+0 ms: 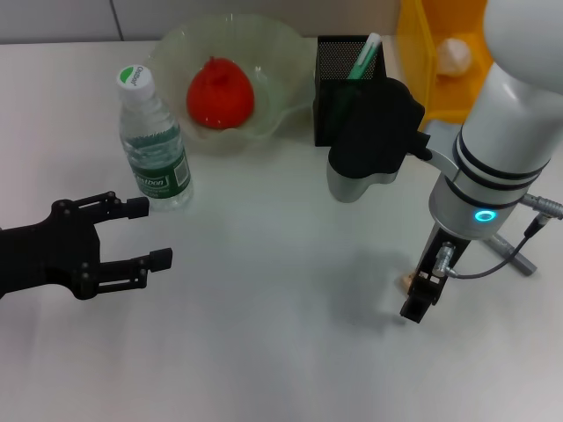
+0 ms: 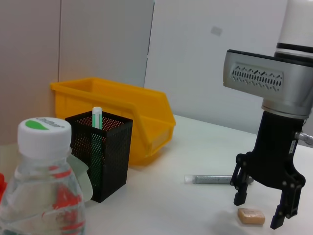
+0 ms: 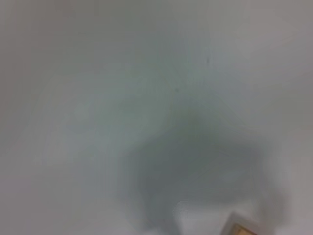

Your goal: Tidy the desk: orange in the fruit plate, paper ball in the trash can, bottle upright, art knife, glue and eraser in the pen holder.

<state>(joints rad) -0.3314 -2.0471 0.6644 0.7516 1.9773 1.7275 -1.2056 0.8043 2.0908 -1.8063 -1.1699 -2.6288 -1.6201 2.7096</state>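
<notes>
My right gripper (image 1: 415, 297) points down at the table, open, its fingers on either side of the small tan eraser (image 1: 405, 280). The left wrist view shows the right gripper (image 2: 258, 211) just above the eraser (image 2: 251, 217), not gripping it. A corner of the eraser shows in the right wrist view (image 3: 240, 228). A grey glue stick (image 2: 215, 179) lies behind it. The bottle (image 1: 155, 145) stands upright. The red-orange fruit (image 1: 220, 92) lies in the glass fruit plate (image 1: 281, 53). The black mesh pen holder (image 1: 339, 61) holds a green-and-white tool (image 1: 363, 54). My left gripper (image 1: 151, 233) is open and empty at the left.
A yellow bin (image 1: 413, 53) at the back right holds a paper ball (image 1: 455, 54); the bin also shows in the left wrist view (image 2: 122, 110) behind the pen holder (image 2: 100, 154). The right arm's wrist hangs in front of the pen holder.
</notes>
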